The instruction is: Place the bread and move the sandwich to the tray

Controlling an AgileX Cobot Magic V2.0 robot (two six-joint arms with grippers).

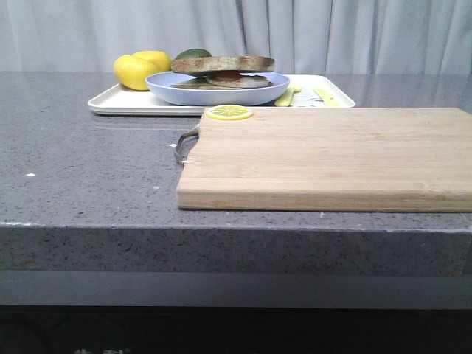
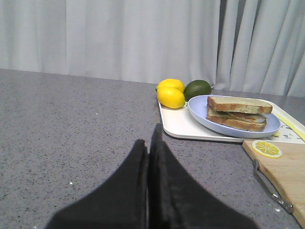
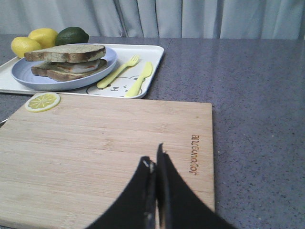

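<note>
The sandwich [image 1: 221, 72] lies on a pale blue plate [image 1: 173, 89], a toast slice on top with egg and filling between the slices; it also shows in the left wrist view [image 2: 238, 113] and the right wrist view [image 3: 66, 61]. The plate stands on the cream-white tray [image 1: 118, 103] at the back, which also shows in both wrist views [image 2: 183, 125] [image 3: 152, 52]. No lone bare bread slice is in view. My left gripper [image 2: 148, 138] is shut and empty over the grey counter. My right gripper [image 3: 153, 160] is shut and empty over the wooden cutting board [image 3: 95, 143]. Neither gripper shows in the front view.
Two lemons [image 1: 140, 68] and an avocado [image 1: 193, 53] sit on the tray's far left. Yellow cutlery [image 3: 126, 71] lies on the tray's right part. A lemon slice [image 1: 228, 112] rests on the cutting board's [image 1: 324, 155] back left corner; the board has a metal handle [image 1: 184, 144].
</note>
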